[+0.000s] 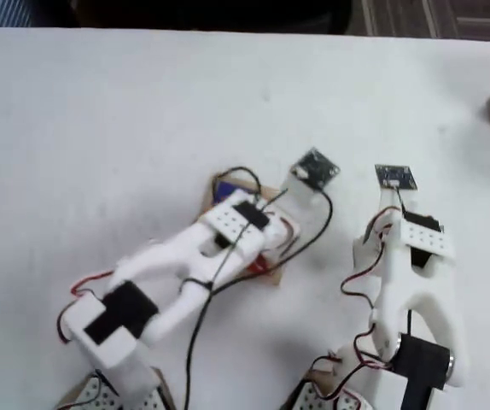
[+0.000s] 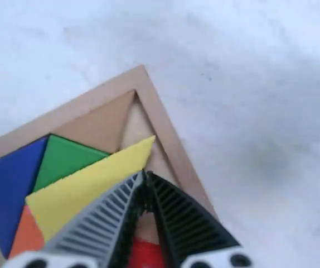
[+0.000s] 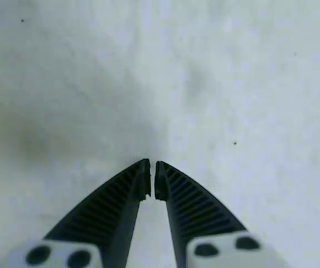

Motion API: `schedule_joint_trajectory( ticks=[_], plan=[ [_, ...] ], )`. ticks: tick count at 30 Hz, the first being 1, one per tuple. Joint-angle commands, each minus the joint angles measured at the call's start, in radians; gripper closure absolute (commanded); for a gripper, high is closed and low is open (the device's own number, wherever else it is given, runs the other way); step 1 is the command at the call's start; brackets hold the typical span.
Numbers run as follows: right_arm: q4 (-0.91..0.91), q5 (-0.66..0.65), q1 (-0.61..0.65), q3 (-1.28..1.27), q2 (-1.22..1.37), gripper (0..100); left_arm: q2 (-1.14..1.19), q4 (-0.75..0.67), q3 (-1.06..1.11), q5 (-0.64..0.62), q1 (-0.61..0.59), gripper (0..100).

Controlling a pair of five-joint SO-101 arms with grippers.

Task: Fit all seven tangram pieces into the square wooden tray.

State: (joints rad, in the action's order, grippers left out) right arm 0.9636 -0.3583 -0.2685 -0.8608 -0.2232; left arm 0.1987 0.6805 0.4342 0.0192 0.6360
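Square wooden tray point(image 1: 272, 275) left of centre on the white table point(image 1: 100, 111), mostly hidden beneath the left arm. Inside it, blue piece point(image 2: 6, 190), orange piece point(image 2: 26, 237) and green piece point(image 2: 65, 159) lying flat, edge to edge. Yellow piece point(image 2: 87, 187) slanting beside the green, pointed corner aimed at the bare corner of the tray floor, by the look of it not yet seated. Red piece point(image 2: 146, 254) glimpsed under the fingers. Left gripper point(image 2: 145, 177) with fingers pressed together, tips at the yellow piece's edge; touching or just above, impossible to tell. Farther right, well apart from the tray, right gripper point(image 3: 151, 178) low over bare table, fingertips nearly meeting, holding nothing. Likely trouble: a nudge from closed tips riding the yellow piece up onto a neighbour or the rim and jamming it tilted, or too hard a push sliding the light tray across the smooth tabletop. Pieces flat, matte, straight-edged, brightly coloured. Tray pale bare wood with a raised rim. Fingers dark, ribbed, tapering to blunt points.
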Motion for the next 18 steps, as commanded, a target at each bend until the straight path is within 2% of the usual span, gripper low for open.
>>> schedule_joint_trajectory(
  ticks=[1, 6, 11, 15, 18],
  plan=[
    [0.002, -0.011, -0.012, 0.074, -0.004, 97.8, 0.035, -0.008, -0.107, -0.012, -0.051, 98],
    [0.002, -0.011, -0.012, 0.074, -0.002, 97.8, 0.028, -0.002, -0.13, -0.012, -0.05, 98],
    [0.001, -0.011, -0.012, 0.074, -0.002, 97.8, -0.148, 0.035, -0.057, -0.012, -0.056, 98],
    [0.001, -0.011, -0.012, 0.074, -0.002, 97.8, -0.325, 0.032, 0.044, -0.012, -0.128, 98],
    [-0.001, -0.011, -0.012, 0.072, -0.001, 97.8, -0.358, -0.002, 0.092, -0.011, -0.205, 98]
  ],
)
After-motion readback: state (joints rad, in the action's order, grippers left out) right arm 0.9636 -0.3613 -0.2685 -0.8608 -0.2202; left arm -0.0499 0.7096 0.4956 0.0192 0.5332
